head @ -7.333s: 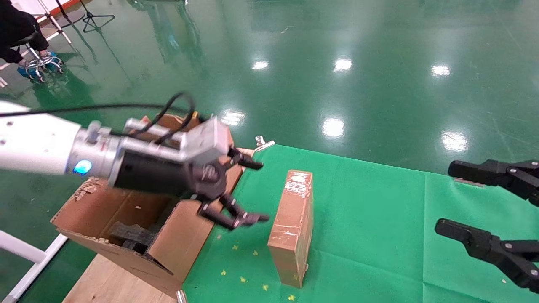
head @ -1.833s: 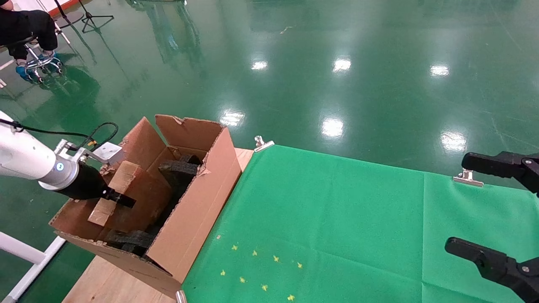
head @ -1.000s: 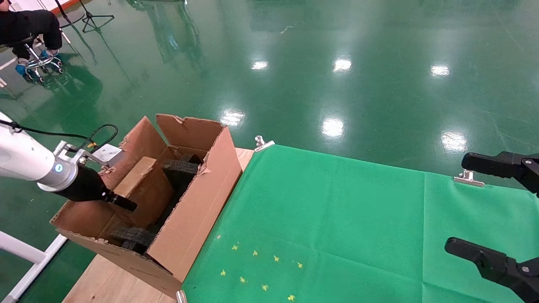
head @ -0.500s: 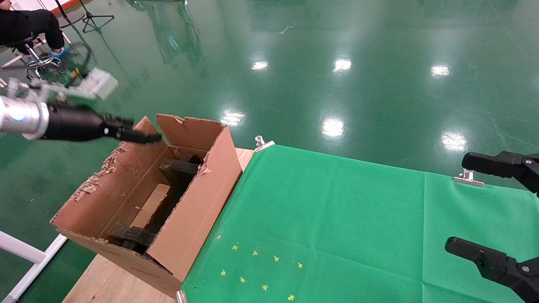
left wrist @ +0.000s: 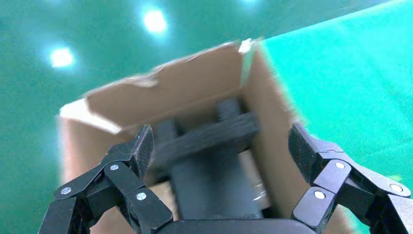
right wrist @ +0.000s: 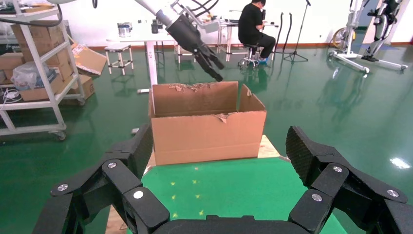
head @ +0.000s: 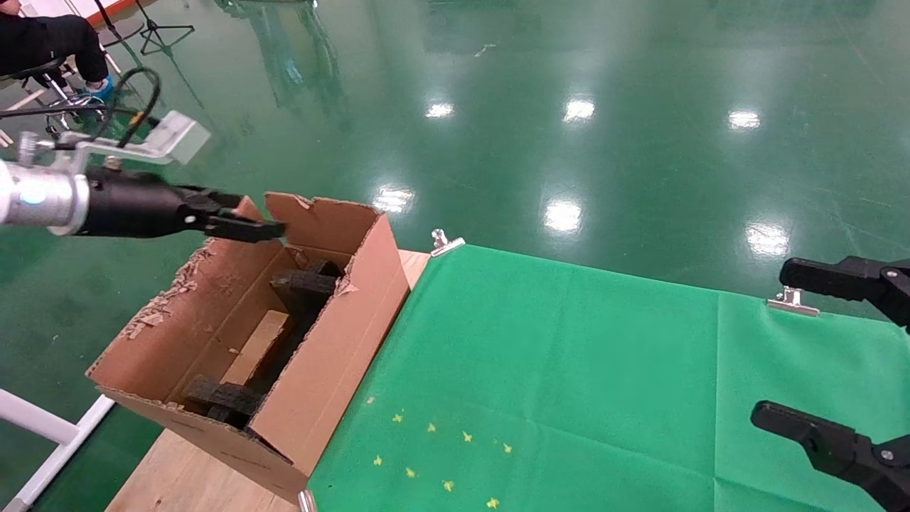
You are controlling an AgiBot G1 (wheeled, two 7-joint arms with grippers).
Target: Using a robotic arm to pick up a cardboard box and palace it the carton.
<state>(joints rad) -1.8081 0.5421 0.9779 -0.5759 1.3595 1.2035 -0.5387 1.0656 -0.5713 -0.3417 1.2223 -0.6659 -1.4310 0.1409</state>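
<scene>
Looking down from the head camera, we see the cardboard box [head: 257,345] lying inside the carton [head: 334,355], down between the black foam blocks [head: 304,282]. Our left gripper [head: 245,222] hangs above the carton's far left flap, its fingers spread wide and holding nothing. Our right gripper [head: 817,348] sits parked at the bench's right edge over the green cloth [head: 569,370], fingers wide apart as well.

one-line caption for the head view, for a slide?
Left pincer open and empty above the carton, cardboard box lying inside between black foam blocks; right pincer open over the green cloth.
</scene>
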